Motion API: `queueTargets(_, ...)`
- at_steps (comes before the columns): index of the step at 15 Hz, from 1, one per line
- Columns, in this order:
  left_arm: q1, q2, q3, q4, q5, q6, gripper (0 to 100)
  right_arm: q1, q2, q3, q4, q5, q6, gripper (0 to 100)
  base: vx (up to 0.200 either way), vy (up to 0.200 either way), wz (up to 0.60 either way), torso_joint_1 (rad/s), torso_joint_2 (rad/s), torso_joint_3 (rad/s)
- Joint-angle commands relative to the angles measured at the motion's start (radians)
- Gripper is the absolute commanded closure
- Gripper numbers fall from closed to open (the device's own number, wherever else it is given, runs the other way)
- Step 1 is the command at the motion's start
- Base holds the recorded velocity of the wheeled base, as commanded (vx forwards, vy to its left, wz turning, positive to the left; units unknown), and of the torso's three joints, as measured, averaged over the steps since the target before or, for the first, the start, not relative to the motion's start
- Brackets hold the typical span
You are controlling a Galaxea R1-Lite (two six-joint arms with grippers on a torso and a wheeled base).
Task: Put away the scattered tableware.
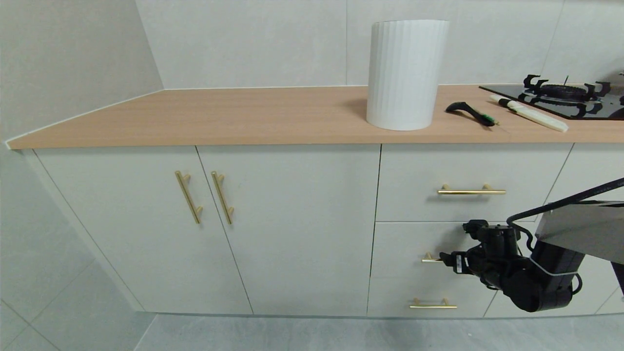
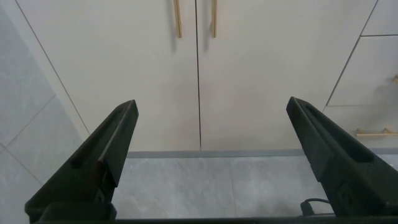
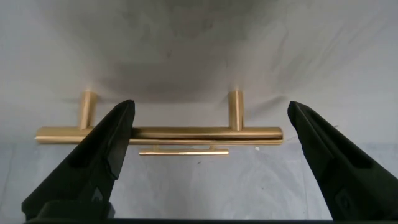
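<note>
Right gripper [image 3: 211, 107] fingers wide apart, middle drawer handle [image 3: 186, 134] lined up between them, not gripped. Left gripper [image 2: 211, 109] is also wide open, low and left of that handle. The tableware, a black-handled utensil [image 1: 470, 112] and a white knife [image 1: 531, 113], lies on the counter [image 1: 243, 114] above the handle; probably light, stiff and slick, so grab by the handles.

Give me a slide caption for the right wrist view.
Open right gripper lined up on a brass drawer handle, with a second handle lower down.
</note>
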Motion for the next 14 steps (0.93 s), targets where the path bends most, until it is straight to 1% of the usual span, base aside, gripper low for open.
queueTargets(1,0.0,0.0,0.0,0.0,0.0,0.0,0,0.0,0.016,-0.007,0.0,-0.003,0.001,0,0.0,0.0,0.0,0.0,0.0,0.0)
queueTargets(14,0.0,0.002,0.0,0.0,0.0,0.0,0,0.0,0.014,0.021,0.033,-0.003,-0.004,0,0.0,0.0,0.0,0.0,0.0,0.0)
